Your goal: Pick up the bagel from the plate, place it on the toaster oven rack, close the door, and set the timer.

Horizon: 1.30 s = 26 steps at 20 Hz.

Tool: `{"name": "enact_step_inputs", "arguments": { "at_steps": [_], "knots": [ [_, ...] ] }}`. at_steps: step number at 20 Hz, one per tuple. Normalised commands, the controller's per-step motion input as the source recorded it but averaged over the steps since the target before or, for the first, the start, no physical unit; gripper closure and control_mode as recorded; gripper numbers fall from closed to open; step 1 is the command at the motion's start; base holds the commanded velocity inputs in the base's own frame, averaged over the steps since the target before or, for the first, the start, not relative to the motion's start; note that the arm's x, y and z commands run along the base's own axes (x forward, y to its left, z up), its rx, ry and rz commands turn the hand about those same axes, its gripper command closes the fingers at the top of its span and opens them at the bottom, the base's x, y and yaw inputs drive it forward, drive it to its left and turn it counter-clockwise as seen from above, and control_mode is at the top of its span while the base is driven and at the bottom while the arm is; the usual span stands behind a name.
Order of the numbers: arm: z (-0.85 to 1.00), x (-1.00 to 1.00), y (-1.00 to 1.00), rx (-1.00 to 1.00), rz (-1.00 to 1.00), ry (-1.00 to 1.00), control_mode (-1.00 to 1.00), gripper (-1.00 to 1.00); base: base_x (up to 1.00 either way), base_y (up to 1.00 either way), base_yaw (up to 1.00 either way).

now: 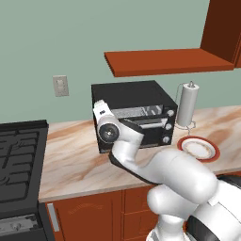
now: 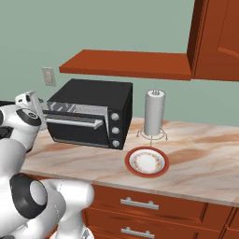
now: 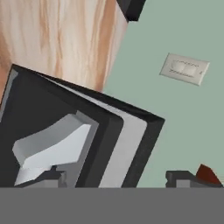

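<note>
Since the round plate with the red-orange rim and cream centre [image 2: 129,163], at the lower middle of the right base view, lies bare on the marbled tabletop [image 2: 200,154], you can count the pick-up as done. The small dark-brown bagel is not on it, and I judge it sits inside the black boxy toaster oven [image 2: 93,93], though the pictures do not let you confirm that. What looks like the silver wire rack [image 1: 139,112] glints in a strip along the top of the oven's front. The flat black door with its long silver bar handle [image 2: 74,130] leans a little outward at its top, so it reads as not quite shut. Your tool [image 3: 113,179] is up against the oven's left front corner, its two dark tips spread wide at the bottom of the hand view with the door's edge between them; it pinches nothing that you can make out. Left for you, by my reading: press the door fully home, then go to the column of round knobs [image 2: 115,130] on the oven's right face and set the timer.
</note>
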Motion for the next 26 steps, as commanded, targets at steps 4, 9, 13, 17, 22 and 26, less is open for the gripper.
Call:
{"name": "enact_step_inputs", "arguments": {
  "at_steps": [4,9,13,17,22,26],
  "knots": [
    [0.00,0.40,-0.02,-0.14,0.17,0.00,-1.00,-1.00,0.00,0.00,0.00],
    [-0.02,0.48,0.00,-0.16,0.08,0.00,-1.00,-1.00,0.00,0.00,0.00],
    [-0.08,0.64,0.00,-0.17,0.03,0.05,-1.00,-1.00,0.00,0.00,0.00],
    [-0.05,0.42,0.00,-0.18,0.02,0.05,-1.00,-1.00,0.00,0.00,0.00],
    [0.02,-0.04,0.00,-0.15,0.04,0.00,-1.00,-1.00,0.00,0.00,0.00],
    [0.71,-0.75,-0.12,-0.02,0.10,0.00,-1.00,-1.00,0.00,0.00,0.00]
  ]
}}
